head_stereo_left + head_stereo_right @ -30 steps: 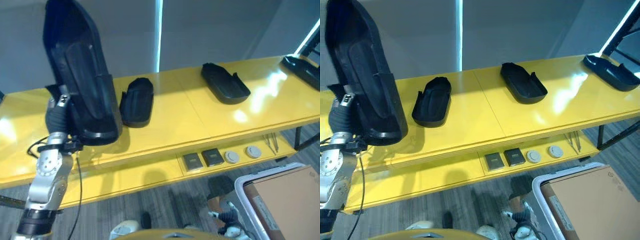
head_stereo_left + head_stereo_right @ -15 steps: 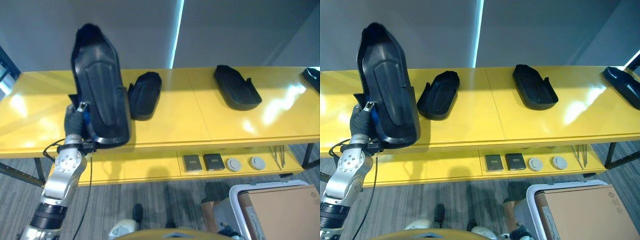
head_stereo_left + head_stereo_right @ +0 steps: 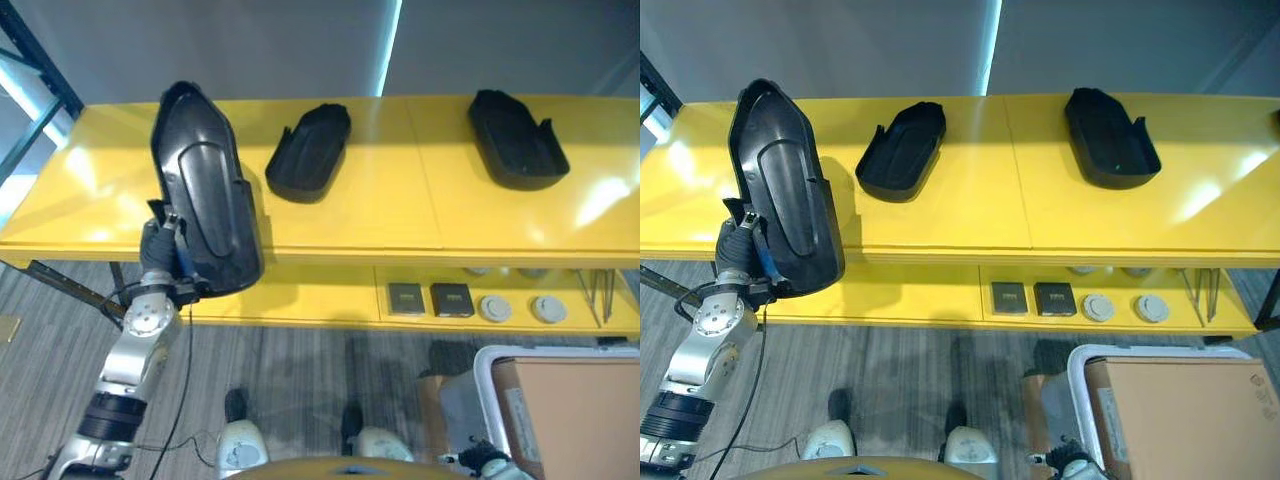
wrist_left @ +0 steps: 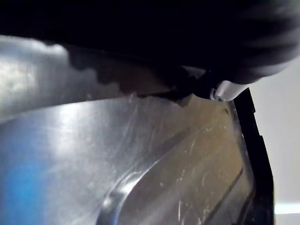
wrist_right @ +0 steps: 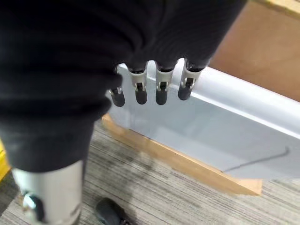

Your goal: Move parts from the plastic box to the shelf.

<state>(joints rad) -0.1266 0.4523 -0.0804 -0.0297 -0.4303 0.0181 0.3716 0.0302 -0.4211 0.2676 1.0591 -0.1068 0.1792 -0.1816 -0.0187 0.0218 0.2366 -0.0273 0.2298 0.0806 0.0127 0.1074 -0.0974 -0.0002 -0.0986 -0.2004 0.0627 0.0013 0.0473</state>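
Note:
My left hand [image 3: 158, 248] is shut on the lower end of a long black moulded part [image 3: 205, 215], holding it upright at the front edge of the yellow shelf [image 3: 90, 190], towards its left end. The left wrist view looks along the part's glossy inner surface [image 4: 140, 164], with one finger [image 4: 226, 89] over its rim. My right hand [image 5: 159, 86] hangs low with relaxed, straight fingers beside the grey plastic box [image 5: 211, 122], holding nothing. The box's rim [image 3: 490, 362] sits at the lower right, with a brown cardboard sheet [image 3: 580, 410] inside.
Two more black parts [image 3: 310, 150] [image 3: 515, 138] lie on the shelf's top. The lower shelf carries small dark squares [image 3: 408, 298] and round discs [image 3: 495, 308]. A dark blue upright post [image 3: 40, 60] stands at the shelf's left end. The box rests on a wooden base [image 5: 187, 164].
The whole picture has shifted, so the camera has moved; the shelf's left end and post now show. My left hand still holds the part, now lower against the shelf's front edge.

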